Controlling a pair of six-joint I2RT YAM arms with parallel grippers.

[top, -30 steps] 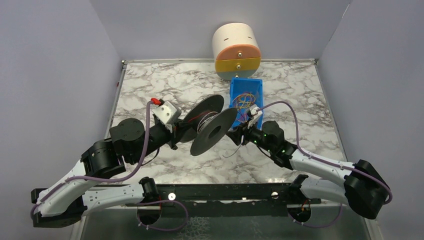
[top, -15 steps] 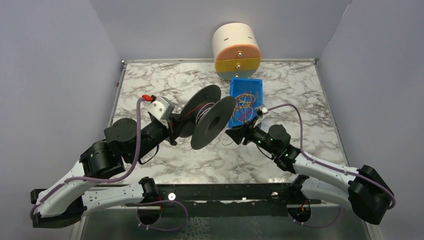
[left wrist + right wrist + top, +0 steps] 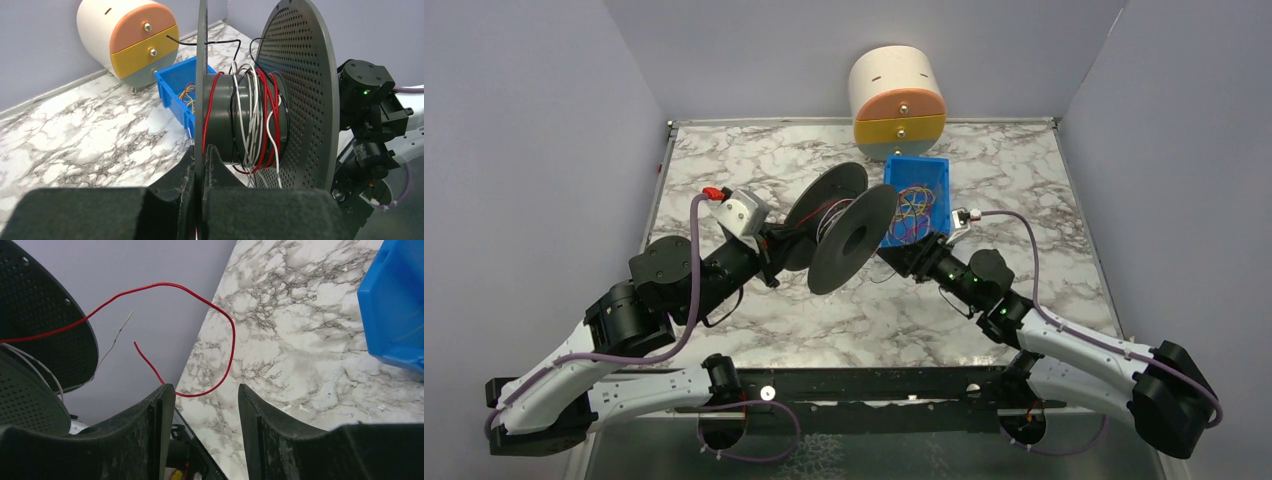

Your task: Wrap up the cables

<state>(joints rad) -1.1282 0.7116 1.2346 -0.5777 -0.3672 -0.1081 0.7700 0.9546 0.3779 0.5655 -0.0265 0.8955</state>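
On a marble table (image 3: 724,180), the left gripper (image 3: 201,157) was clamped on one flange of a black spool (image 3: 834,265). The right gripper (image 3: 206,387) had its fingers apart, holding nothing. A loose red wire (image 3: 233,340) looped out from the spool, its lower bend lying just beyond those fingertips, between them.

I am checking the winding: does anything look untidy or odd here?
Yes. The free end of the red wire curls loose in the air before the open right gripper, ungripped. On the black spool, the wound turns cross unevenly.
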